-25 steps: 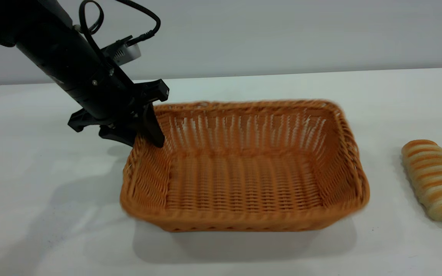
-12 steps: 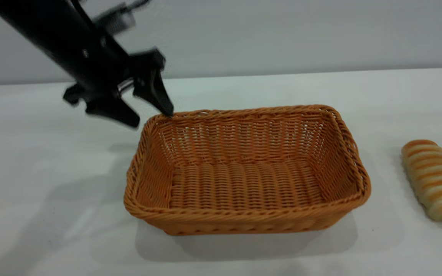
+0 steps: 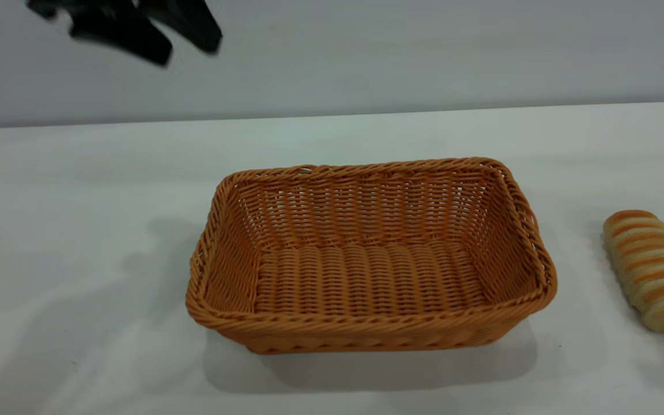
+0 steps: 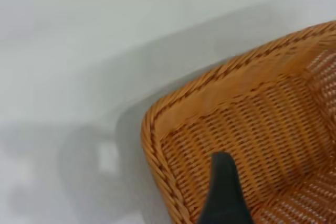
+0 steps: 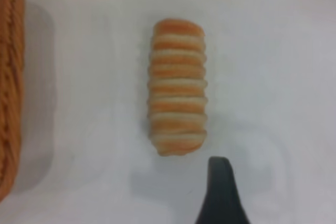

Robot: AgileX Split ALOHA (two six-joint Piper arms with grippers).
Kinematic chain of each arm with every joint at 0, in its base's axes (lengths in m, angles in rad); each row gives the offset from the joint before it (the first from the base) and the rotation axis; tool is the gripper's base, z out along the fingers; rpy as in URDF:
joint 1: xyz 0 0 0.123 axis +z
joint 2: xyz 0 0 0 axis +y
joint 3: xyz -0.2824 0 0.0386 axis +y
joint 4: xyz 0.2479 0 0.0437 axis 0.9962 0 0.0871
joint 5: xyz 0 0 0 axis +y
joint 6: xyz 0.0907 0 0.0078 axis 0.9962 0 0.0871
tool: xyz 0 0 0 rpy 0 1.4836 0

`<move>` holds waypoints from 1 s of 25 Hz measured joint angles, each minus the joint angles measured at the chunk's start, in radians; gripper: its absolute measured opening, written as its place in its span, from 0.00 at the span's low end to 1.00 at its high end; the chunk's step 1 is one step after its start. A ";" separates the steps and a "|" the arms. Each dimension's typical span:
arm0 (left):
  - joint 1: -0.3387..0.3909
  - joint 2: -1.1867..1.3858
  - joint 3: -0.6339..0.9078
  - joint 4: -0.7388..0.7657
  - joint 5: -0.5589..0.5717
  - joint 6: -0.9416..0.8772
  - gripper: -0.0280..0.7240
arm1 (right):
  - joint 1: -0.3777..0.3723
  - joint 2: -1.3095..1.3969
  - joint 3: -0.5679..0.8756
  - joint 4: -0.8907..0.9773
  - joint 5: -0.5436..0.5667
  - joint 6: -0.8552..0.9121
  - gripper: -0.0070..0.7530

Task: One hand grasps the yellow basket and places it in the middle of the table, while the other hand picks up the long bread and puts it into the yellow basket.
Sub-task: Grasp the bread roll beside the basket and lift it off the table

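Yellow basket (image 3: 369,323) mid-table, left gripper (image 3: 188,43) spread, high above.

Plain pale grey wall (image 3: 424,52) behind the far edge, soft grey shadows on the white surface

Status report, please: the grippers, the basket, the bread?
Left gripper open, high above table. Right gripper over long bread. Yellow basket mid-table, empty. Bread lies beside it, path clear.
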State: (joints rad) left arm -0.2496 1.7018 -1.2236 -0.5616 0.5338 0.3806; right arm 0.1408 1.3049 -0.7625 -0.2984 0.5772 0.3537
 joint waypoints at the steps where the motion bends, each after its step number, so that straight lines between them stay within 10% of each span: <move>1: 0.000 -0.021 0.000 0.006 0.010 0.000 0.81 | 0.000 0.043 -0.023 0.000 0.005 0.000 0.78; 25: 0.000 -0.400 0.003 0.114 0.245 0.014 0.81 | 0.000 0.678 -0.259 0.056 -0.033 -0.104 0.78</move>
State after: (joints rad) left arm -0.2496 1.3014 -1.2207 -0.4474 0.7792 0.3944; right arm 0.1408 1.9832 -1.0212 -0.2419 0.5443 0.2492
